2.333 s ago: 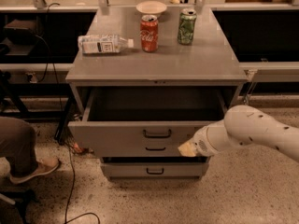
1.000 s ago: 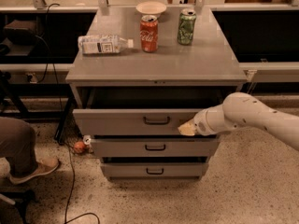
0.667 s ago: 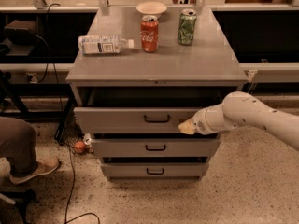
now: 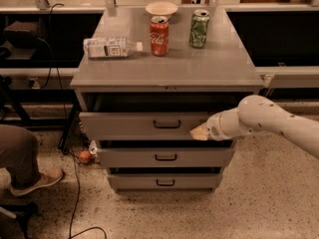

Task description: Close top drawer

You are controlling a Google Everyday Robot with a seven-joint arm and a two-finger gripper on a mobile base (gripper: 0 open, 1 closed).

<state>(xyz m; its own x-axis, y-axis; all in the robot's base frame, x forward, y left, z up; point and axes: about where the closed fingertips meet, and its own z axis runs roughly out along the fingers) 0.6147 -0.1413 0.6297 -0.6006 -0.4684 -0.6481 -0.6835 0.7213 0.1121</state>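
In the camera view the top drawer [image 4: 134, 126] stands partly out beneath the cabinet's surface [image 4: 199, 66], a dark gap above its front. The gripper [image 4: 195, 133] rests against the front right of the handle, its fingers [image 4: 201, 131] apparently drawn together on nothing, so I judge the last stretch of pushing remains. Counted: three drawers, two cans, red [image 4: 159, 29] and green [image 4: 199, 28], one bottle [image 4: 109, 47], one bowl [image 4: 161, 8].

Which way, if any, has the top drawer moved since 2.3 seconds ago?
Yes: the top drawer has slid inward, its front now much nearer the edge of the cabinet top, though not flush. The gripper sits at its front, right of the handle.
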